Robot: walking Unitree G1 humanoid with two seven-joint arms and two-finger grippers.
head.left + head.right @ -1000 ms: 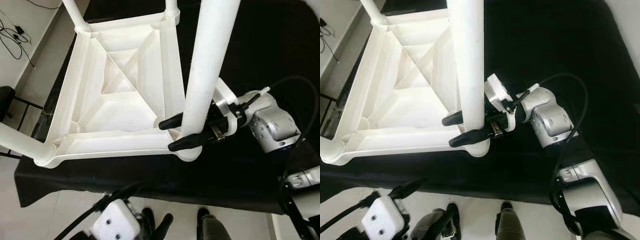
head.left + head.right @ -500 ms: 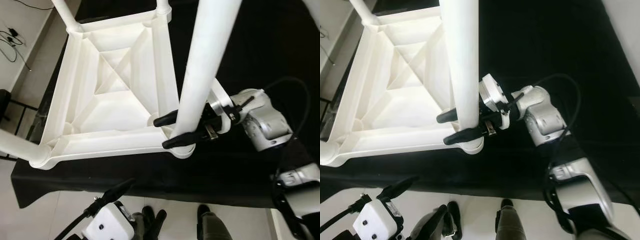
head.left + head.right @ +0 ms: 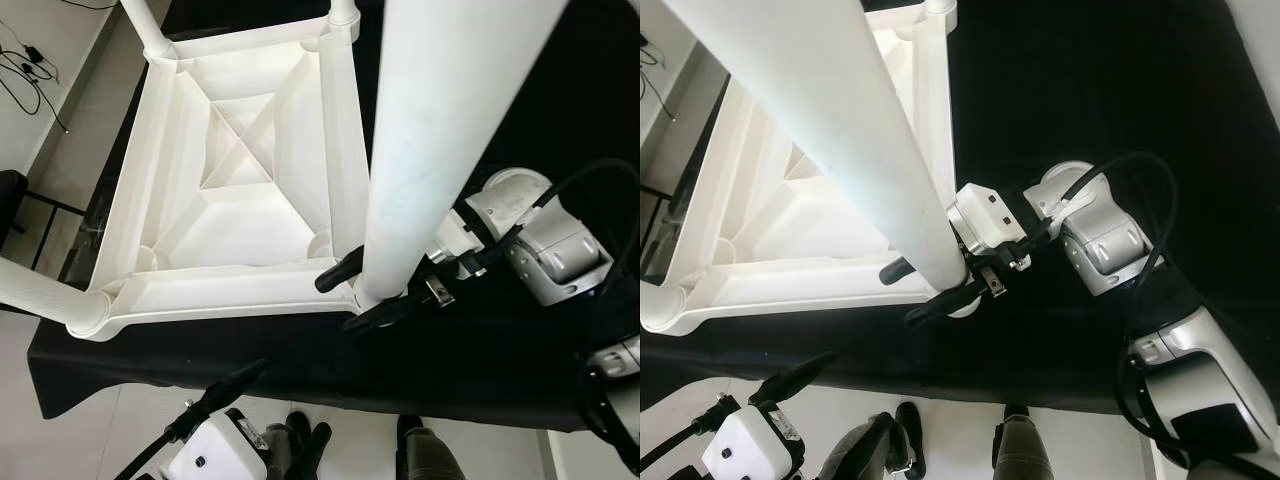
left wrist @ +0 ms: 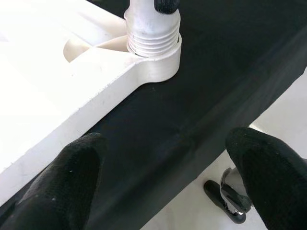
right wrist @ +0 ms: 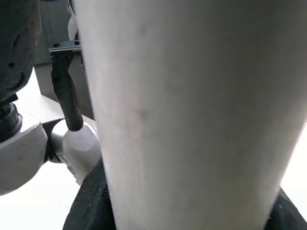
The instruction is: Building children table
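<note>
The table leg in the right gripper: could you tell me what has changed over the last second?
The table leg, upright a second ago, now tilts, its top swung toward the camera. The right gripper stays clamped near its base at the corner socket. The upturned tabletop and left gripper are unchanged.

We count one white table top [image 3: 240, 200], lying upside down on one black cloth [image 3: 560, 100]. We count four white legs: one big leg [image 3: 440, 130] in the middle of the frame, one leg [image 3: 40, 290] at the left edge, one leg [image 3: 140, 20] at the upper left, and one leg [image 3: 342, 8] at the top. We count two grippers: one right gripper [image 3: 355, 298] and one left gripper [image 4: 168, 177]. One bunch of black wires [image 3: 30, 75] lies at the upper left.
</note>
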